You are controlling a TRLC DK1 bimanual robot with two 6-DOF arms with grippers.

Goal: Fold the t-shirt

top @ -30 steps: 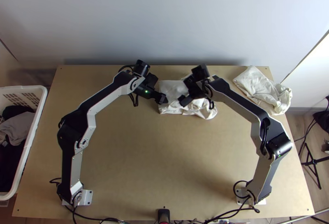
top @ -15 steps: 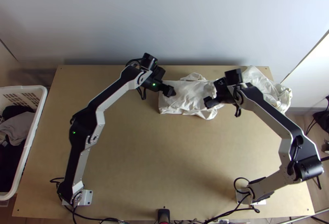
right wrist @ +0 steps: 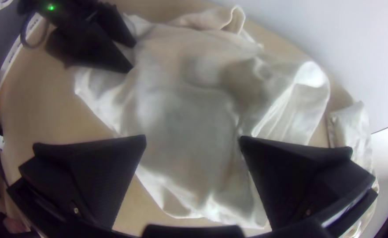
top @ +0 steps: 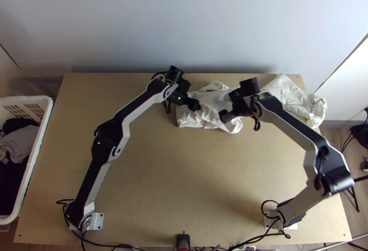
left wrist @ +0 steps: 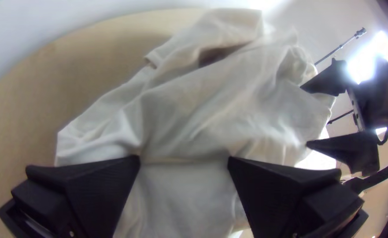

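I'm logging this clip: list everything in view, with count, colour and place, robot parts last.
Rumpled cloth: one, off-white, far middle of the table
Second cloth: one, off-white, bunched at the far right corner
Table: one, light wood, under both cloths
Basket: one, white, beyond the left edge
Clothing: grey and dark, in the basket, count unclear
Wall: white, behind the table
Upright device: one, black, middle of the near edge
Cables: black, along the near edge, count unclear
Left arm, right arm: two, black and silver-grey, bases at near left and near right
Left gripper, right gripper: two, black, open, at the rumpled cloth
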